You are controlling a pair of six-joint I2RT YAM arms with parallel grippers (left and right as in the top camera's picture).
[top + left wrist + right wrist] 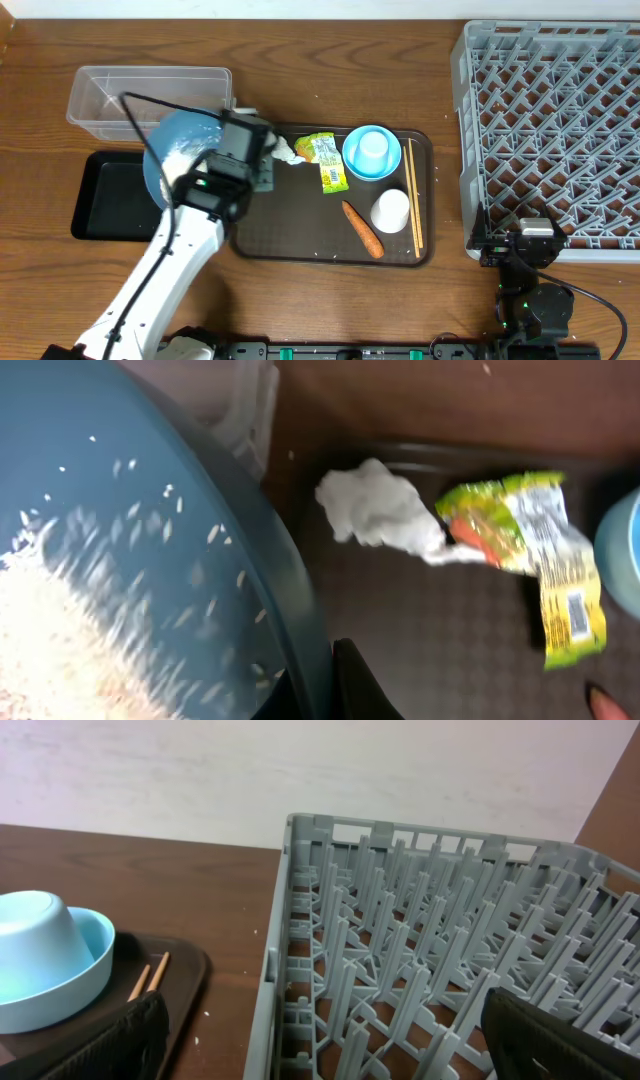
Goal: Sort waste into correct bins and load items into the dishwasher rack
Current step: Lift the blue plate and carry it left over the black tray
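My left gripper [262, 160] is shut on the rim of the dark-blue plate [178, 150], held tilted over the black tray [105, 195] and next to the clear tub [150, 95]. White rice [60, 640] slides on the plate [150, 510], blurred. On the brown tray [300, 225] lie the white tissue [285, 150], the green-and-yellow wrapper [327, 160], the carrot [362, 229], the whitish cup [390, 210], the chopsticks [413, 195], and the light-blue cup [373, 148] upside down in the light-blue bowl [355, 165]. My right gripper [320, 1050] is open at the grey rack's [550, 130] near corner.
The rack [430, 940] fills the right wrist view, with the bowl [85, 970] and chopsticks [150, 975] at its left. The tissue [375, 510] and wrapper [530, 560] show in the left wrist view. Bare wooden table lies between the brown tray and the rack.
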